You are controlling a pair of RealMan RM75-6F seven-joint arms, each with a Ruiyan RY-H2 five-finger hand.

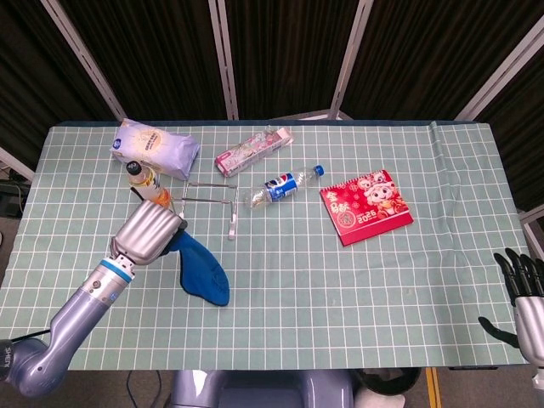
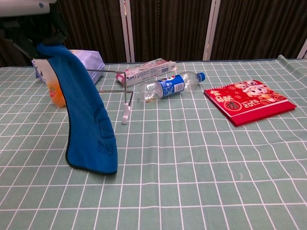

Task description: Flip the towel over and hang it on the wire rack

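Above the left part of the table (image 1: pixel 357 289), the left hand (image 1: pixel 151 233) is raised on an arm that is extended forward and to the right from the lower left corner of the head view. The fingers are closed around the upper end of the blue towel (image 2: pixel 88 120), which is gripped and lifted. From the hand, the towel is hung downward in a long drape; in the chest view its lower edge is seen close to the checked tablecloth, though contact cannot be confirmed. The wire rack (image 1: pixel 212 200) is located just beyond the hand and towel, with a white-tipped end pointed toward the robot. The towel is not laid over the rack.

At the lower right edge of the head view, the right hand (image 1: pixel 523 293) is held raised beside the table edge, with its dark fingers spread apart and nothing held.

To the right of the rack, a plastic bottle (image 1: pixel 282 187) is laid on its side. A red booklet (image 1: pixel 366 206) is placed well to the right.
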